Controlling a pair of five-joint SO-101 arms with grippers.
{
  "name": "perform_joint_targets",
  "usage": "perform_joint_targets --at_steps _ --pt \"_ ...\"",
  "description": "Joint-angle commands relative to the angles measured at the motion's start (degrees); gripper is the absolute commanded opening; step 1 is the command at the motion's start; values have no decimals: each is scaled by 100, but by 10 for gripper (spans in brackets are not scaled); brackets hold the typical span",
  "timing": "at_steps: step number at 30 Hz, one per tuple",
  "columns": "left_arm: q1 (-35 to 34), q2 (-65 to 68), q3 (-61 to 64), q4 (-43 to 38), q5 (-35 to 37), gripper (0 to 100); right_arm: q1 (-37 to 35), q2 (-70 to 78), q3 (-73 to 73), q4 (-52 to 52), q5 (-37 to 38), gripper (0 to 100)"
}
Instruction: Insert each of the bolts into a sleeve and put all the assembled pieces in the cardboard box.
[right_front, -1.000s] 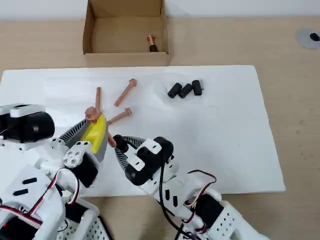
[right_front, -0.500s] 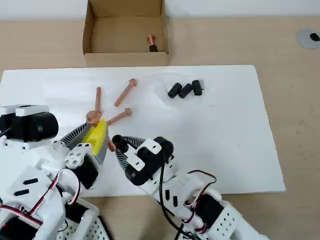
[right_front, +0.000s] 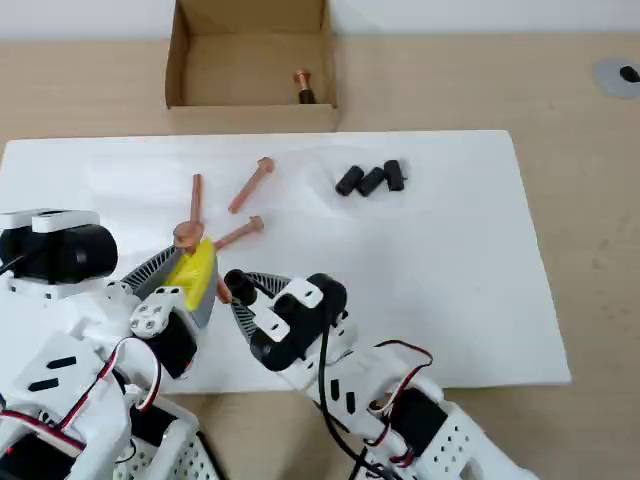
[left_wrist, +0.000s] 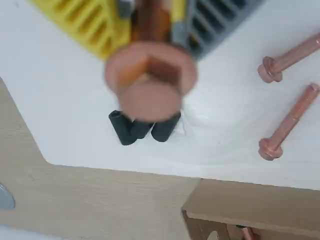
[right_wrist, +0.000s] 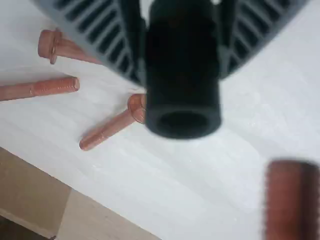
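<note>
Bolt (left_wrist: 150, 82) inside left end effector (right_front: 192, 245)

High view: overhead, looking down on whole table (right_front: 590, 200). Wrist views: close, angled at white mat (left_wrist: 240, 140); all share loose bolts (right_wrist: 107, 130).

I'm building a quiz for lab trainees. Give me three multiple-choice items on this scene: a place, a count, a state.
1. The assembled piece lies: A) on bare wood B) in the cardboard box C) in a gripper.
2. Loose black sleeves on the white sheet: A) three B) one C) five.
3. The right gripper is: A) open B) shut on a bolt C) shut on a sleeve.
Key: B, it rests inside the box; A, three lie together; C, a black sleeve is clamped in it.
</note>
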Motion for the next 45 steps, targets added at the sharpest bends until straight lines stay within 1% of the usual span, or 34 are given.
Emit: perform_joint_targets --at_steps 1,4,10,15,18,20,23,27,29,32,36,40,45 --pt "70 13 -114 -88 -105 7 -136 -989 -338 -176 9 9" --pt "70 13 -18 -79 -281 7 -136 -989 -382 -176 9 9" --pt "105 13 35 -79 -290 7 -136 -980 -374 -176 9 9" --pt "765 13 35 -88 -290 7 -136 -980 -374 -176 9 9" --pt "941 40 35 -114 -299 7 -136 -980 -374 -176 9 9" --pt "888 48 35 -123 -431 7 -136 -980 -374 -176 9 9" --pt "563 22 35 -123 -703 7 -136 -980 -374 -167 9 9" --pt "44 13 35 -237 -738 7 -136 -980 -365 -167 9 9" --pt "-62 13 35 -281 -712 8 -136 -980 -365 -167 9 9" --pt "44 13 88 -281 -677 8 -136 -980 -365 -167 9 9" --pt "281 4 484 -554 -501 8 -136 -980 -374 -167 9 9" --pt "237 4 782 -941 -536 8 -136 -980 -374 -167 9 9" --pt "229 4 941 -1046 -554 8 -136 -980 -374 -167 9 9"
